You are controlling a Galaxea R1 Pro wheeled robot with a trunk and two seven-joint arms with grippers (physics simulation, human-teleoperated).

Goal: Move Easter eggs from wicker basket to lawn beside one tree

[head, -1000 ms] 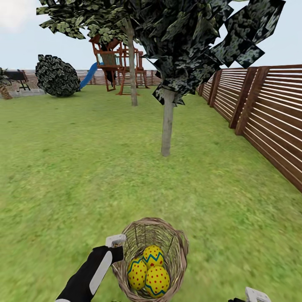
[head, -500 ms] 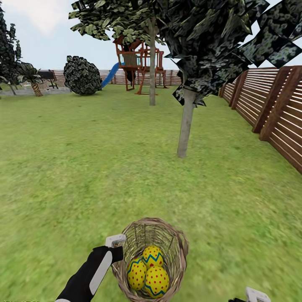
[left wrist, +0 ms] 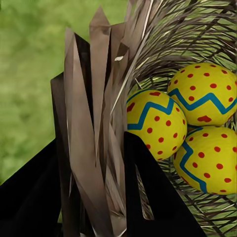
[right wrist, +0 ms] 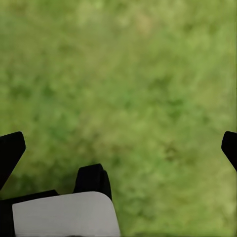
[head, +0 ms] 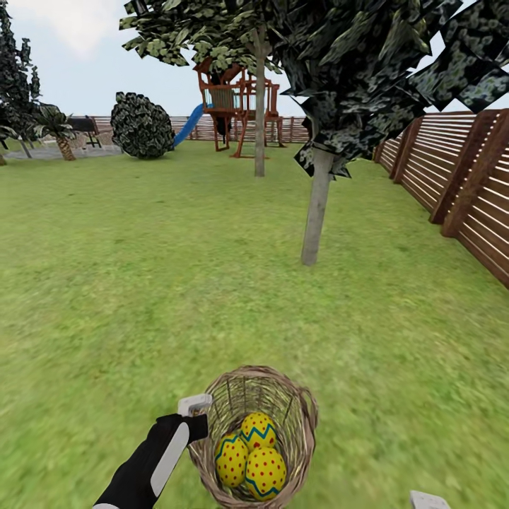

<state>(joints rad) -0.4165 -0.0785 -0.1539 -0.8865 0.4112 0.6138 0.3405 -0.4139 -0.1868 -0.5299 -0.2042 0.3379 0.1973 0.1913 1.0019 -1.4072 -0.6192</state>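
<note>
I see three yellow red-dotted eggs (head: 249, 456) clustered inside the woven grey-brown wicker basket (head: 297, 410), over green lawn (head: 141, 283), the pale-trunked tree (head: 315, 208) well ahead.

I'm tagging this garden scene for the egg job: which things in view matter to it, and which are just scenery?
Part of the job:
three Easter eggs
wicker basket, rim clamped by the left gripper
lawn
nearest pale-trunked tree
right gripper, open over grass

Just scenery:
wooden fence
play frame with slide
round bush
palm
</note>
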